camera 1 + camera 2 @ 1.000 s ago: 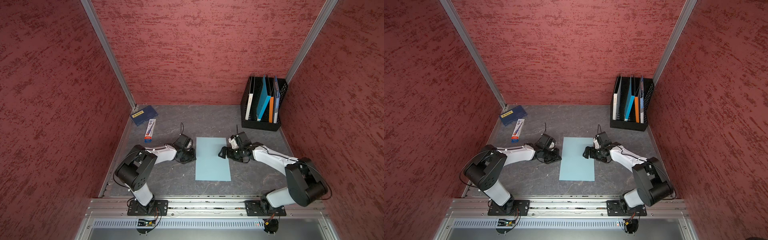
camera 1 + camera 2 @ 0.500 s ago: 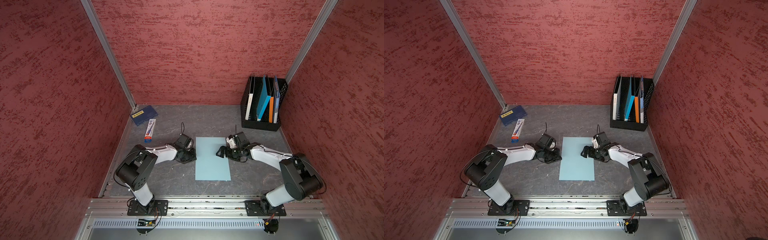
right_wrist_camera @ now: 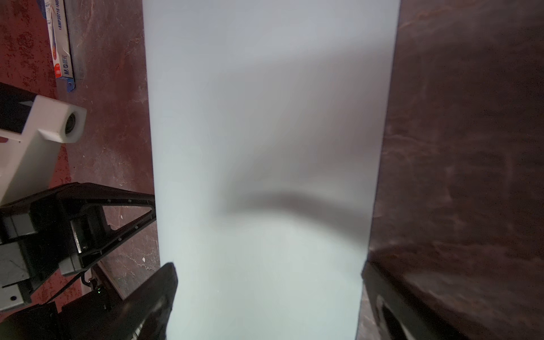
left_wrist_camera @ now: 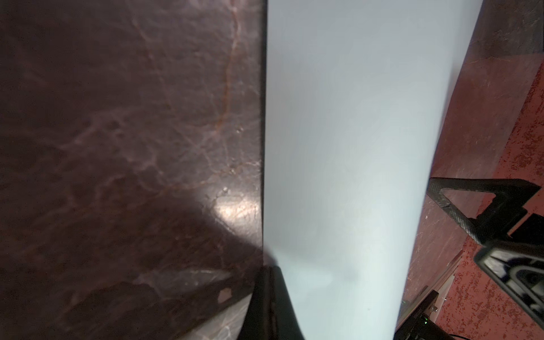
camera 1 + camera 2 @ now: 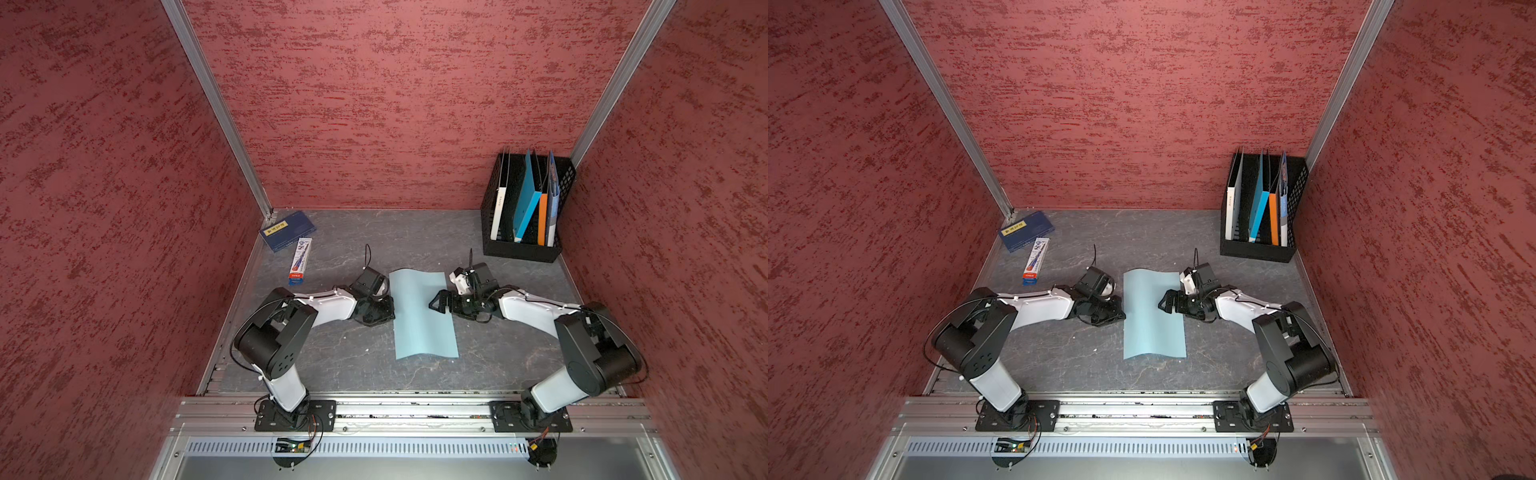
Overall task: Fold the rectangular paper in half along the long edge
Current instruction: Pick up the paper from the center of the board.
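Three walls of rough, red-streaked plaster close the cell: a back wall [image 5: 415,104], a left wall [image 5: 104,208] and a right wall [image 5: 685,249]. Bare aluminium posts [image 5: 216,108] run up both back corners. The counter [image 5: 340,357] is dark grey with pale marble veins. A black mesh file rack [image 5: 523,251] stands in its far right corner. An aluminium rail [image 5: 395,411] borders the near edge. In the left wrist view, light glints off the counter.

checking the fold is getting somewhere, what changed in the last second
The right gripper, open, slid further in over the rectangular paper toward the left gripper, and the sheet bowed up, its near edge now curved. The left gripper stayed shut at the opposite long edge; the file rack and white box did not move.
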